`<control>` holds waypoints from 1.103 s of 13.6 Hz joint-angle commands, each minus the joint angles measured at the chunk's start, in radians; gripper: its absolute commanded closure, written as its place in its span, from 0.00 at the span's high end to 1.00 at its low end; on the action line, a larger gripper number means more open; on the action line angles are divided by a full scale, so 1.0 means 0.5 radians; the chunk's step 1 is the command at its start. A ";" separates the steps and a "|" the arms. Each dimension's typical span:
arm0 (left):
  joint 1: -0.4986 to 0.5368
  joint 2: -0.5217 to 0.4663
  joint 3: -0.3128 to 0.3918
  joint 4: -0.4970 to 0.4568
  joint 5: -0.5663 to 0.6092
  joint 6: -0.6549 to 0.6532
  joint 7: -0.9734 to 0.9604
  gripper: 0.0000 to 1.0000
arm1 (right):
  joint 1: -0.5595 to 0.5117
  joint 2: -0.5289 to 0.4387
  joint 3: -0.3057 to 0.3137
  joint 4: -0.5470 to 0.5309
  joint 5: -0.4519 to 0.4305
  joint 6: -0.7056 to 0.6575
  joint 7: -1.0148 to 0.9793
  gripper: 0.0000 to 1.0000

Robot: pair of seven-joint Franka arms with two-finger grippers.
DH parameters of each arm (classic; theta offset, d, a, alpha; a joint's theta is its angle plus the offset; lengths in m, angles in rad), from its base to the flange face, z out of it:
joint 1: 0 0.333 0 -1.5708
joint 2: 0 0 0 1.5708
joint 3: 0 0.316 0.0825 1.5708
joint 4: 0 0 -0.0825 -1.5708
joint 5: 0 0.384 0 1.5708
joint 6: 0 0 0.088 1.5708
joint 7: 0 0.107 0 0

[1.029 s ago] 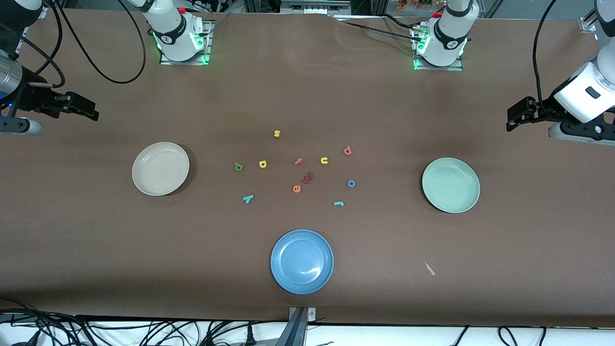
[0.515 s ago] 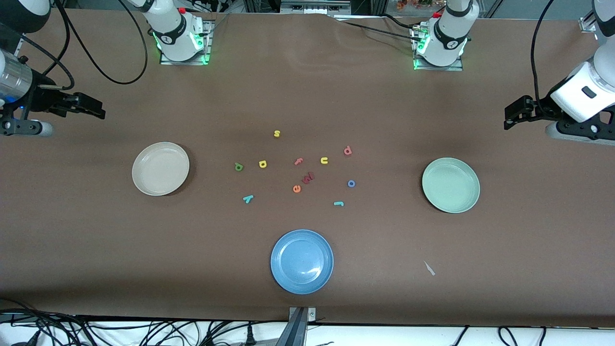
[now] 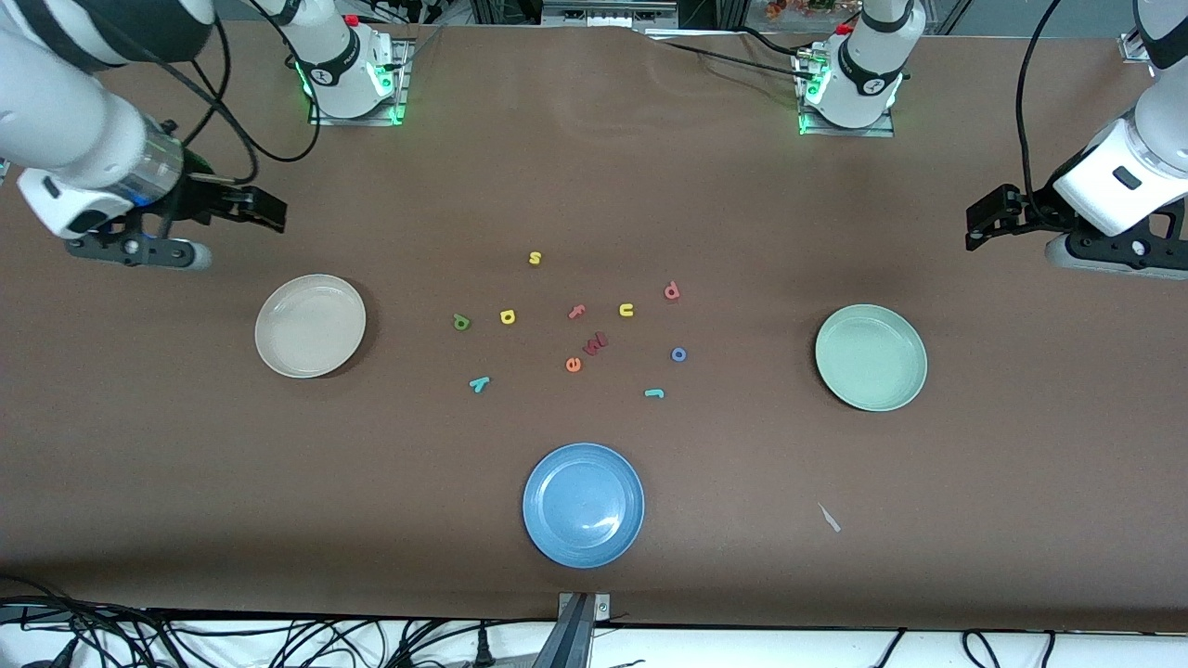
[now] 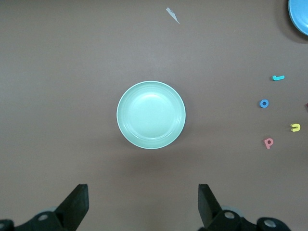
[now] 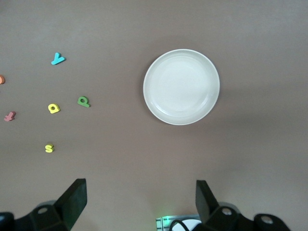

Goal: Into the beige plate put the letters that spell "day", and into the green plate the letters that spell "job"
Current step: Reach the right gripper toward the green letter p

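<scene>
Fingers of both grippers stood wide apart and held nothing. The right gripper (image 3: 264,209) hung over bare brown bench (image 3: 594,167) at the right arm's end, its arm partly cut off by the picture's edge. The left gripper (image 3: 984,221) hung over the left arm's end, also cut off.

The round cream-beige plate (image 3: 310,326) and round pale mint-green plate (image 3: 871,357) were both empty. Between them lay the tiny foam letters: yellow "d" (image 3: 507,317), dark green "a" (image 3: 461,322), teal "y" (image 3: 479,382), teal "j" (image 3: 654,393), blue ring "o" (image 3: 678,353), and pinkish-red "d" (image 3: 672,291). Their exact shapes were hard to read.
</scene>
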 commanded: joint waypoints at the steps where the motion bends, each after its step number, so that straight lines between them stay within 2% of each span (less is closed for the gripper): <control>1: -0.007 0.022 0.001 0.062 -0.026 -0.047 -0.025 1.00 | 0.028 0.084 -0.003 0.015 0.020 0.078 0.015 1.00; 9: -0.007 0.022 0.001 0.062 -0.026 -0.047 -0.028 1.00 | 0.099 0.455 0.135 -0.135 0.005 0.559 -0.040 1.00; 12: -0.007 0.022 -0.002 0.062 -0.026 -0.047 -0.028 1.00 | 0.102 0.464 0.188 -0.405 0.005 0.973 -0.110 1.00; 15: -0.007 0.022 -0.009 0.062 -0.026 -0.047 -0.013 1.00 | 0.099 0.446 0.212 -0.626 0.005 1.307 -0.392 1.00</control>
